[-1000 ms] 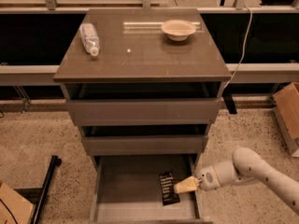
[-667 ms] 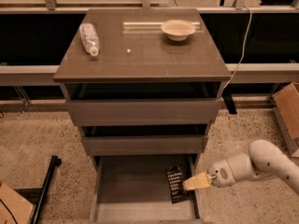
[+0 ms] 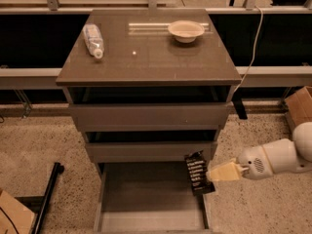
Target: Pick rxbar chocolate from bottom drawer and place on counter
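The gripper (image 3: 212, 174) pinches the bar (image 3: 196, 172) by its right edge, holding it over the right wall of the open bottom drawer (image 3: 146, 199). On the counter (image 3: 146, 62) above, a bottle (image 3: 93, 40) lies near the left edge and a bowl (image 3: 185, 30) near the back.

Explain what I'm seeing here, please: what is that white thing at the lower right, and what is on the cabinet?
This is one picture, from a camera looking down at the front of a drawer cabinet. The white thing is a robot's arm reaching in from the right. At its tip is the gripper, two tan fingers that pinch like tongs. They are closed on a small black bar, held over the right wall of the open bottom drawer. On the counter, the cabinet's top, a clear bottle lies on its side at the left, and a pale bowl stands at the back right.
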Controlling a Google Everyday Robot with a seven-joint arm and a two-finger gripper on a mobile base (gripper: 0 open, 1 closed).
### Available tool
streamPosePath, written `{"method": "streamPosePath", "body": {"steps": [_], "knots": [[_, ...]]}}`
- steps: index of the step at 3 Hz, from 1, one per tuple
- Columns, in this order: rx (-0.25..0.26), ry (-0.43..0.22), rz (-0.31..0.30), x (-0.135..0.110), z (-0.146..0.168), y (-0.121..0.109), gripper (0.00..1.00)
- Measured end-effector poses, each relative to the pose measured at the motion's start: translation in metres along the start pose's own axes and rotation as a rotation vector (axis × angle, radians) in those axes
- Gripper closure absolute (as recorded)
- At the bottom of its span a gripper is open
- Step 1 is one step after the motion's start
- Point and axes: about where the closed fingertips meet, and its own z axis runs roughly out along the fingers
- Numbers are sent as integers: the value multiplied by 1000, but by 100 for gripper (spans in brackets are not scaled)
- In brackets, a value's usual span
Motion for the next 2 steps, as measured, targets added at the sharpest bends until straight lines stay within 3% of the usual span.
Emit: {"method": "streamPosePath", "body": {"steps": [2], "knots": [[100,-12,-159,-128,-53,60,100]]}}
